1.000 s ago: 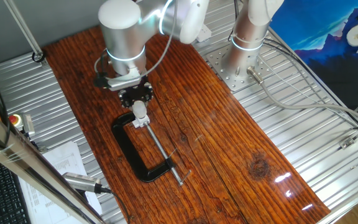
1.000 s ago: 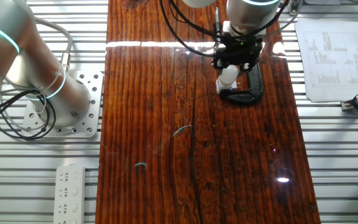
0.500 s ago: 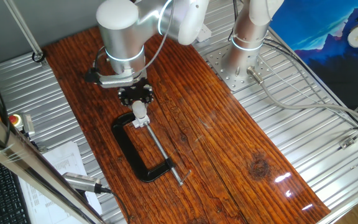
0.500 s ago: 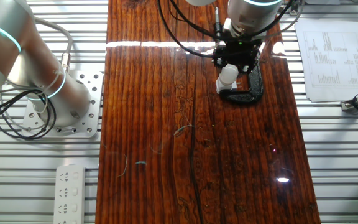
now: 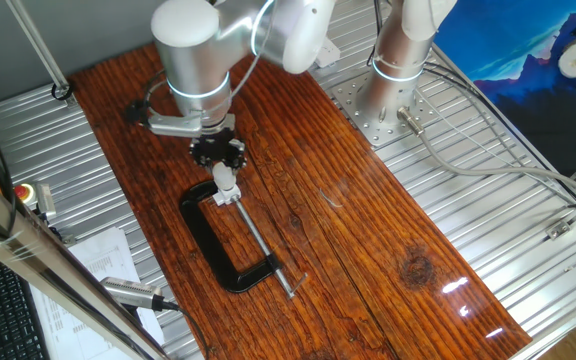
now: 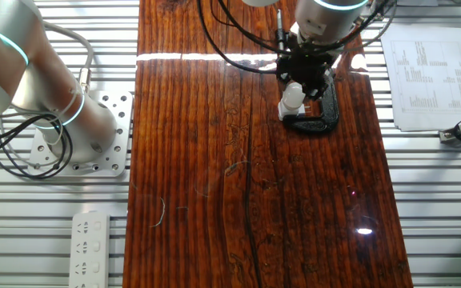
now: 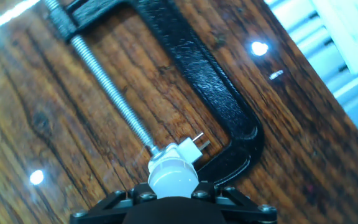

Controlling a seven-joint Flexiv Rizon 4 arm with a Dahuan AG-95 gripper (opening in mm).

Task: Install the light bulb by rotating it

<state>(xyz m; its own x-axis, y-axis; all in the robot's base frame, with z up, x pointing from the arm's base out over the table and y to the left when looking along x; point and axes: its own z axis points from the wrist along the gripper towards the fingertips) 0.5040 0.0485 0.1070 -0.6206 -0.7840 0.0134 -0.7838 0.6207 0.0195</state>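
Item: small white frosted light bulb (image 7: 173, 175), sitting upright in a white socket block (image 7: 180, 152). The black iron C-clamp (image 5: 213, 245) is pinning that block, resisting twist. Black two-finger gripper (image 5: 218, 160) is clasping the bulb from above, presumably for rotating.

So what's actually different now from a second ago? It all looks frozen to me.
Only the wrist turned: the gripper rotated about its own axis over the light bulb, and its side bracket swung round. The bulb stayed in the same spot at the black C-clamp, and the clamp didn't shift on the wooden table.
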